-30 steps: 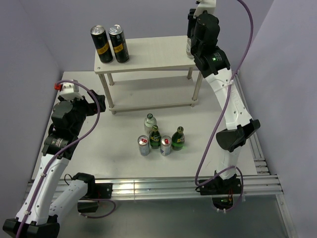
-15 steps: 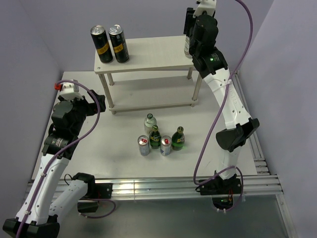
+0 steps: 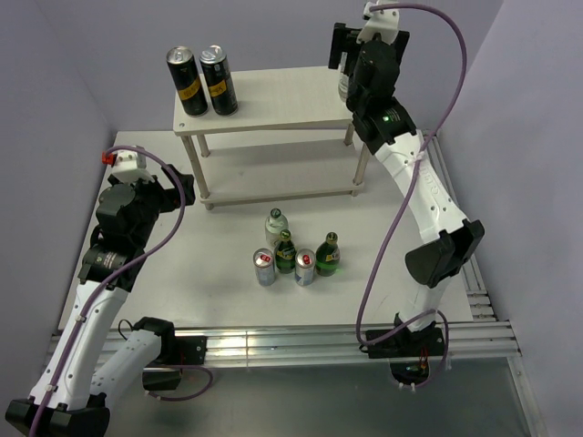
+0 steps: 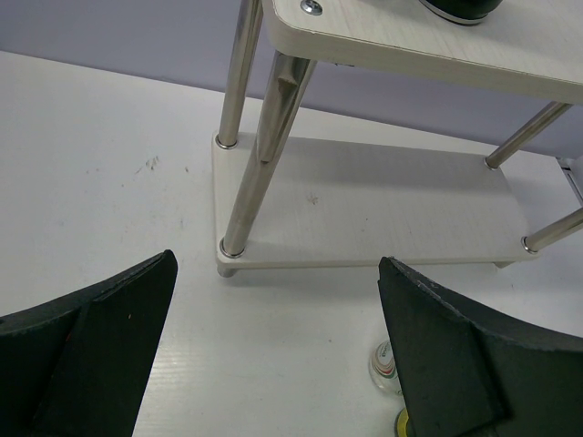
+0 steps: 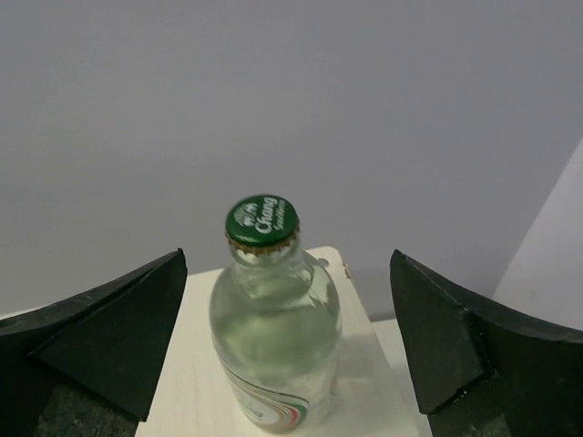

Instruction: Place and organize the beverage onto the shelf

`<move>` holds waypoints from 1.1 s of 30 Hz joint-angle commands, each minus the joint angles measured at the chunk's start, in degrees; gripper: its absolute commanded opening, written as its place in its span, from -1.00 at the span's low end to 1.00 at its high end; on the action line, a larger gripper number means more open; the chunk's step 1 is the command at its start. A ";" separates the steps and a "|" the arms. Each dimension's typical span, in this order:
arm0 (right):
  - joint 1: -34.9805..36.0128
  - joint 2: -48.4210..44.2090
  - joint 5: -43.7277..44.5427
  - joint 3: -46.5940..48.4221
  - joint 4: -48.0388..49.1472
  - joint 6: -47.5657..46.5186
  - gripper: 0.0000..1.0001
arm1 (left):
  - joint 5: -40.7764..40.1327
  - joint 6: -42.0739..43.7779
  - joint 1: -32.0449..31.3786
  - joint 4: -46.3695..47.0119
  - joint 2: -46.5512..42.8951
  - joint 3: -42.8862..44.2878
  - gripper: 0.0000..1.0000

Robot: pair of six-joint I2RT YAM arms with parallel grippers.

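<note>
Right wrist view: the right gripper (image 5: 287, 264), fingers spread wide and touching nothing, faces the upright clear bottle (image 5: 273, 309) standing dead ahead between them on the top board of the shelf (image 5: 360, 373), at its right end.

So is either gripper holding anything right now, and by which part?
Nothing is held. The right gripper is open, its fingers either side of the clear bottle, which stands free on the shelf. The left gripper is open and empty.
</note>
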 commanded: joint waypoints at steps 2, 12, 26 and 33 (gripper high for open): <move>0.16 -7.06 1.92 -3.80 5.29 -0.28 1.00 | 0.08 0.77 0.03 1.53 0.03 0.34 0.99; 7.00 -20.67 8.49 -20.30 11.79 -2.39 1.00 | -0.18 0.85 0.03 1.71 0.12 0.34 0.99; 31.62 -30.54 0.61 -47.92 3.12 20.35 0.96 | -0.80 1.03 0.03 1.35 0.12 0.42 0.99; 32.51 -22.99 -3.96 -52.14 1.26 28.27 0.91 | -0.97 1.12 0.03 1.27 -0.15 0.34 0.99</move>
